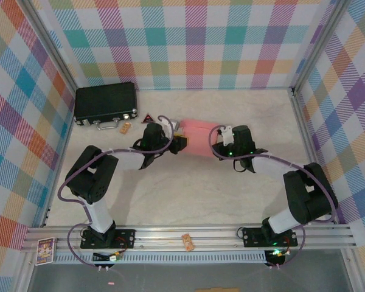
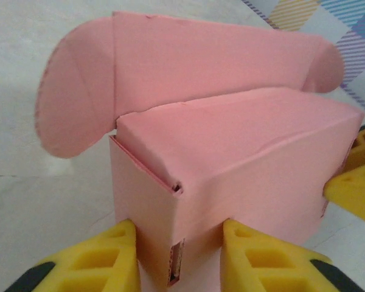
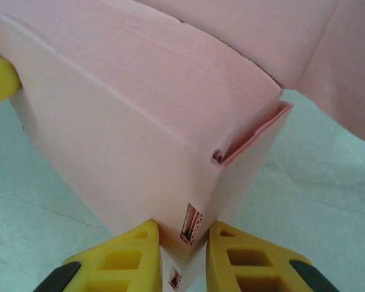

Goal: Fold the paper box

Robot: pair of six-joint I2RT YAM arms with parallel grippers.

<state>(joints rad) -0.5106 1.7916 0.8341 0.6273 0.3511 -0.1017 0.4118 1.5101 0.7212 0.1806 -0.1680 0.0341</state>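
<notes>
The left hand [image 2: 177,237] and right hand [image 3: 182,234] each pinch a corner of the box [image 1: 198,139]; a black case [image 1: 106,103] lies apart on the worktop [image 1: 188,194].

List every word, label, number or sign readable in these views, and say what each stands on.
No text can be quoted; nothing reads as words or numbers.
The printed card at the near left corner: too small to read.
The red triangle sign beside the black case: its mark is too small to make out.
The paper box: plain pink, no print seen.
</notes>
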